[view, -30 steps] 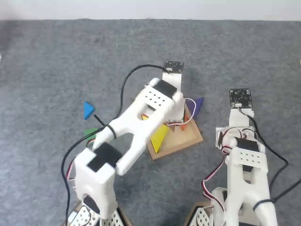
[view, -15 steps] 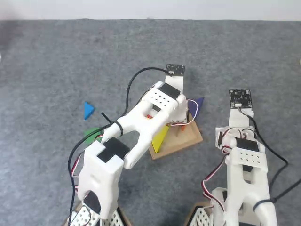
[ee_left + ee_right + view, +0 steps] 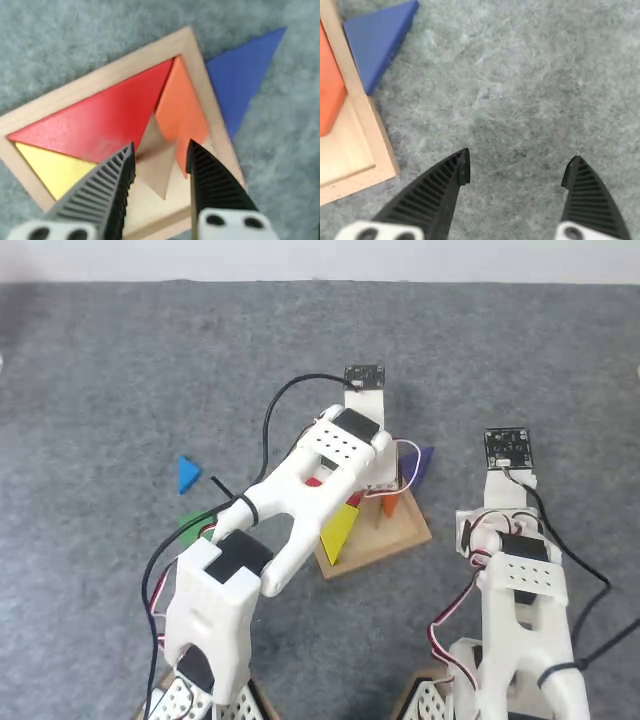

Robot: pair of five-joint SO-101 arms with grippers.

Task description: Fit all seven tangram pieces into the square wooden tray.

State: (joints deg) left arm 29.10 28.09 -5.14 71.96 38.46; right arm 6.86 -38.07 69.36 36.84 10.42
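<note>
Orange piece [image 3: 181,112] in tray [image 3: 100,77], long axis along rim.

Count, this frame. Square wooden tray [image 3: 100,80]: one. Tangram pieces in view: six. Inside the tray, three: one large red triangle [image 3: 100,120], one orange piece [image 3: 182,110], one yellow triangle [image 3: 55,167]. Outside on the grey felt mat [image 3: 100,360], three: one dark blue triangle [image 3: 240,75] just beside the tray's far right edge, one small light blue triangle [image 3: 188,473] well to the left, one green piece [image 3: 193,525] on the near left, partly under an arm, shape unclear. White robot arms: two. Black-fingered grippers: two, left gripper [image 3: 160,150] and right gripper [image 3: 517,167].
</note>
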